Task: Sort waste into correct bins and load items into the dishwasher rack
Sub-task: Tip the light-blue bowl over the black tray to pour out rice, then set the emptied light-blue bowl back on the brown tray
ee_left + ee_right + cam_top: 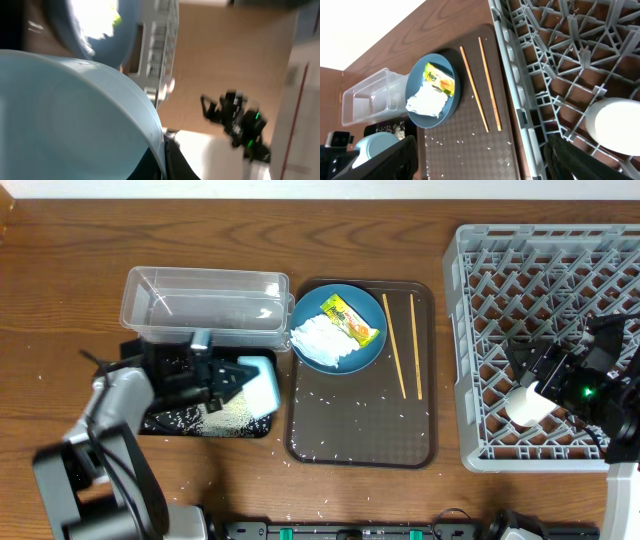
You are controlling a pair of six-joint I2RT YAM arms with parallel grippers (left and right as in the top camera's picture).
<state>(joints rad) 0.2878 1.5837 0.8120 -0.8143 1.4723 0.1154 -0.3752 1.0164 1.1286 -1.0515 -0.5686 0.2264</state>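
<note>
Above the brown wooden table, a pale-blue bowl is clamped by the left gripper; the right gripper is held wide apart, empty.

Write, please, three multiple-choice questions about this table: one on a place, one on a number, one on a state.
1. Where does the snack wrapper lie?
A) in the clear tub
B) in the rack
C) on the blue plate

2. How many chopsticks lie on the brown tray?
A) two
B) one
C) four

3. How is the bowl?
A) upright on the brown tray
B) held tipped by the left gripper over the black tray
C) upside down in the rack

Answers:
1 C: the overhead view shows it on the plate.
2 A: two thin sticks lie side by side.
3 B: the fingers clamp its rim and it is seen side-on.
</note>
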